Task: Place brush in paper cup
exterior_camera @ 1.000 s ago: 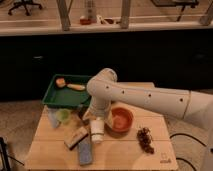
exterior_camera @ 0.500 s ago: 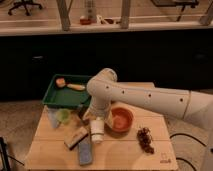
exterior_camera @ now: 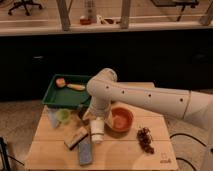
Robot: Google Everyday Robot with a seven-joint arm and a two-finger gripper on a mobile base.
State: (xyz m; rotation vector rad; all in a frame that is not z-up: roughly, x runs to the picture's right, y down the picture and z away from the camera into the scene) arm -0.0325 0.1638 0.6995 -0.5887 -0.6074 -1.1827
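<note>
The paper cup (exterior_camera: 96, 131) is small, white and tapered, and stands upright near the middle of the wooden table. Left of it and a little nearer the front lies the brush (exterior_camera: 75, 137), a short block with a tan back and a dark underside. My white arm reaches in from the right, bends at its elbow and points down. My gripper (exterior_camera: 87, 114) hangs just behind the paper cup, between the pale green cup and the orange bowl. It is open with nothing in it. The arm hides part of it.
A green tray (exterior_camera: 51, 96) at the back left holds a tan stick-like item with an orange end (exterior_camera: 70, 85). A pale green cup (exterior_camera: 62, 116), an orange bowl (exterior_camera: 121, 119), a grey-blue flat block (exterior_camera: 85, 151) and a dark clump (exterior_camera: 145, 138) also sit on the table (exterior_camera: 125, 155).
</note>
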